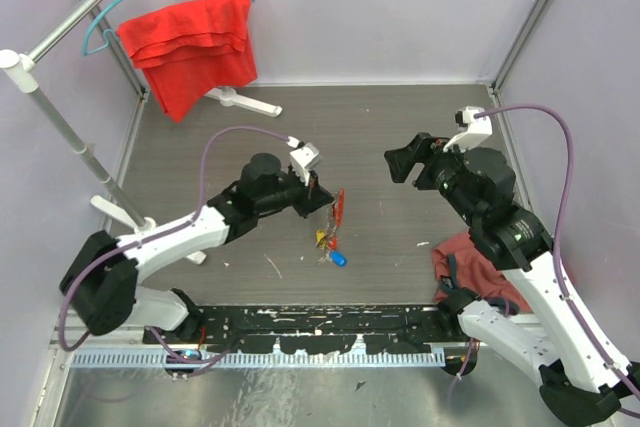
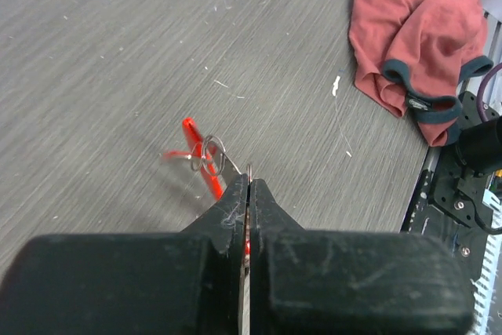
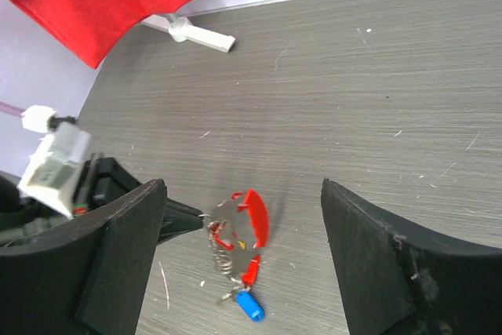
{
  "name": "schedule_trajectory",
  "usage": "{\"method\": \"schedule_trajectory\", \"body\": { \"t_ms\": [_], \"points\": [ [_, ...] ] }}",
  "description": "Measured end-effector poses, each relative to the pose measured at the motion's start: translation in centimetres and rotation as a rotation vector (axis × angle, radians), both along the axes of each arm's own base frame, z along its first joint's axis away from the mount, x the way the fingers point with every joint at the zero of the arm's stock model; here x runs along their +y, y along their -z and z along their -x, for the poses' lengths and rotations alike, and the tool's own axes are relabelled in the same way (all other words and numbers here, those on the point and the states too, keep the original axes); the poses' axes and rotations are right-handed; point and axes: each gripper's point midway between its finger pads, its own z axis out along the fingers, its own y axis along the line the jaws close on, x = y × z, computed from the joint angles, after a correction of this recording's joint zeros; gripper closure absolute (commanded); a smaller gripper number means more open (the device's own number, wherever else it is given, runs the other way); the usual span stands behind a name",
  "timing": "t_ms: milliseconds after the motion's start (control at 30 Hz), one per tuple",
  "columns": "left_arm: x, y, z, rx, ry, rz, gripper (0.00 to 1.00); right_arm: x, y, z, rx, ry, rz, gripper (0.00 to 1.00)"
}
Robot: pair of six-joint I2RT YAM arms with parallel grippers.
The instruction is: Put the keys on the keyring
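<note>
Maroon cloth nearest, bunched by the right arm's base, well apart from the work; no trouble from it short of a low, wide elbow swing. Next out, hanging above the grey table, the keys: blue tag closest, yellow tag in the middle, red tag farthest, trailing in a loose line from the keyring. Hard to tell which of them already threaded on. Just beyond, left gripper pressed tight together on a thin silver wire of that keyring, nipped only at the very fingertips. Main risk right there, by this reading: so slight a bite on smooth round wire, likely to slip or twist out under any sideways tug, dropping the whole bunch. Second risk: ring turned edge-on or swinging, hiding its split from the other arm. Beyond again, right gripper spread wide and empty, hovering above the table, well apart from the keys. Coming in that wide, could straddle several tags at once, snag the red one, or bump the left fingertips and knock the wire loose. Small flat keys hanging in the air also awkward to grasp; could swing away under a closing finger. Farthest, red towel hung at the back, out of it all.
</note>
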Motion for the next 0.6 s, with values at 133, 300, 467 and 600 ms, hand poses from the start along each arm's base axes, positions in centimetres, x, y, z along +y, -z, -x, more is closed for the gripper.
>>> {"method": "schedule_trajectory", "body": {
  "t_ms": [133, 300, 467, 600],
  "points": [
    [-2.1, 2.5, -1.3, 0.072, 0.023, -0.031, 0.84, -0.6, -0.2, 0.0, -0.008, 0.03, 0.003, 0.14],
    [-4.0, 5.0, -3.0, 0.138, 0.02, -0.063, 0.62, -1.0, 0.4, 0.1, 0.01, 0.047, 0.017, 0.14],
    [-5.3, 5.2, -4.6, 0.15, 0.002, -0.074, 0.43, -1.8, 0.8, 0.0, 0.018, 0.086, 0.031, 0.04],
    [-4.7, 4.5, -6.1, 0.147, -0.074, -0.103, 0.28, -2.2, 1.2, -0.3, 0.026, 0.114, 0.051, 0.0]
  ]
}}
